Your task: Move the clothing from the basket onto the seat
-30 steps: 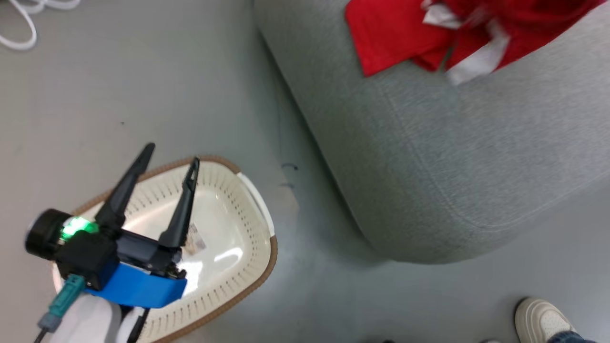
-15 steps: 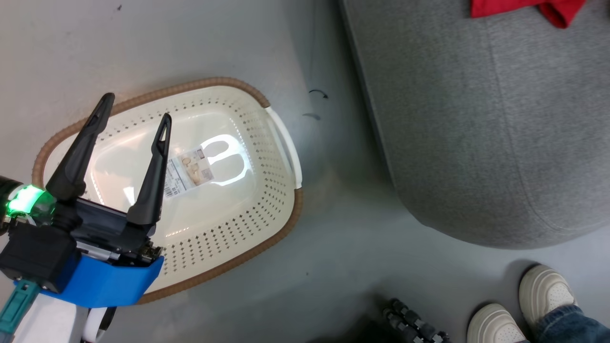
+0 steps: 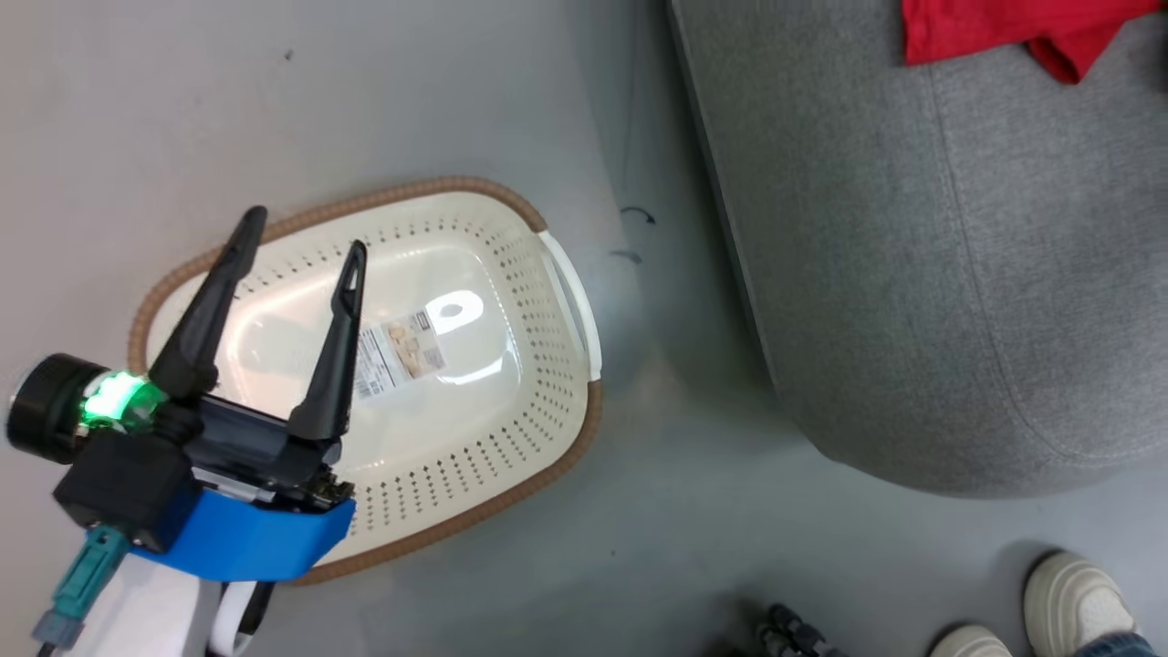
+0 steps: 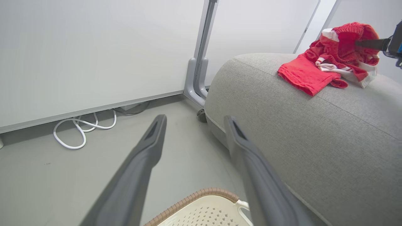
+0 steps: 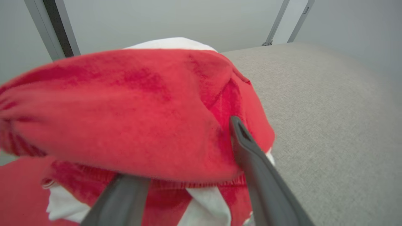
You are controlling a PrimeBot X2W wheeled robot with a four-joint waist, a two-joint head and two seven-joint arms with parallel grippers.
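The cream basket (image 3: 584, 429) stands on the floor with just a paper label inside; its rim also shows in the left wrist view (image 4: 201, 194). My left gripper (image 3: 307, 230) hovers open over it, holding nothing (image 4: 195, 116). The red and white clothing (image 3: 985, 23) lies bunched on the grey seat (image 3: 912, 274), near its far end (image 4: 329, 62). My right gripper (image 5: 198, 125) is at that pile with its jaws wide apart. Red cloth (image 5: 125, 110) drapes over its left finger and between both. One right finger (image 4: 372, 44) touches the pile's top.
A person's pale shoes (image 3: 1068, 602) stand on the floor by the seat's near corner, beside a dark ribbed object (image 3: 794, 630). A white cable (image 4: 81, 131) loops along the wall panel, and a grey partition post (image 4: 199, 72) rises behind the seat.
The head camera has swung, so basket and seat sit differently in the picture. My left gripper stays open over the basket. My right gripper has gone from shut to open at the clothing.
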